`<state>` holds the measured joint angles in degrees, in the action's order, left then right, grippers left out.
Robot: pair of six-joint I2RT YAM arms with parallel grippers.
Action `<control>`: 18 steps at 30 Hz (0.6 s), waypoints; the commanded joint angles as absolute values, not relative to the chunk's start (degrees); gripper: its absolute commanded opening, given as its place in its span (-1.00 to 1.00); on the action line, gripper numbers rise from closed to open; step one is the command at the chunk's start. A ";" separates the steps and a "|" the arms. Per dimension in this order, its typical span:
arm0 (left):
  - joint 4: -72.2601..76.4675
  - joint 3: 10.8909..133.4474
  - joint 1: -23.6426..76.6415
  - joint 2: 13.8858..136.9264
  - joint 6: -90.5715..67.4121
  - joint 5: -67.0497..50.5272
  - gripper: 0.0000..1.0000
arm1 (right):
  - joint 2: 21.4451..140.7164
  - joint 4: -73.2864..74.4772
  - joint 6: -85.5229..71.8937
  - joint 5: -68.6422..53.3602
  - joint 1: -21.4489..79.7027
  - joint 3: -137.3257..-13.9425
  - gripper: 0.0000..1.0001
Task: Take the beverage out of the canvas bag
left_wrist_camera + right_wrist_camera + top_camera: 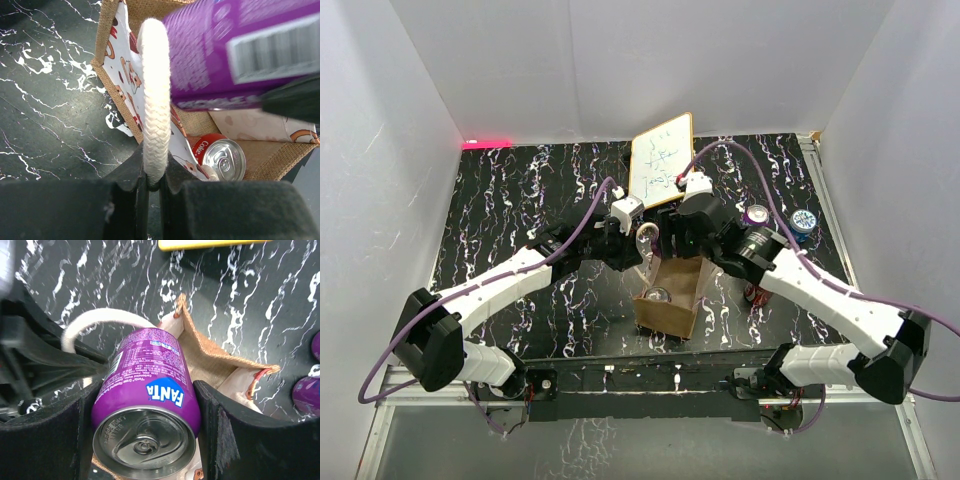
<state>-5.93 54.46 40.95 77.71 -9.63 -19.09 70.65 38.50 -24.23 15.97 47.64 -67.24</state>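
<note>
Your right gripper (142, 400) is squeezed on the purple Fanta can (150, 365), with one black pad on each round side. The can's long way runs from its shiny silver top, low in the right wrist view, up and away toward the canvas bag (205, 355). It looks to hang just over the open mouth, so I think the way out is up and clear of the rim. Your left gripper (152, 160) is pinched tight on the thick white rope handle (155, 85), which should hold the soft bag down. The bag is rough tan cloth with white printed cloth inside. Down in it sits a smooth red Coke can (222, 157). Farther back, top middle of the overhead view, is the wood-framed whiteboard (660, 160).
</note>
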 commanded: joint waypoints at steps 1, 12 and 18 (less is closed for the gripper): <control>-6.76 55.81 40.96 76.98 -9.54 -20.30 -1.00 | 64.40 32.76 -23.23 21.90 47.76 -75.60 -0.85; -6.77 55.90 40.94 77.60 -9.39 -20.11 -1.00 | 60.14 31.52 -17.53 34.04 47.75 -80.22 -0.85; -6.68 55.90 40.96 78.02 -9.36 -20.46 -1.00 | 59.29 31.58 -13.76 42.63 47.80 -80.93 -0.85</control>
<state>-6.02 54.46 40.97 77.71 -9.63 -19.09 61.67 38.79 -17.23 33.43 47.64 -76.71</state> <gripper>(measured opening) 0.054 0.678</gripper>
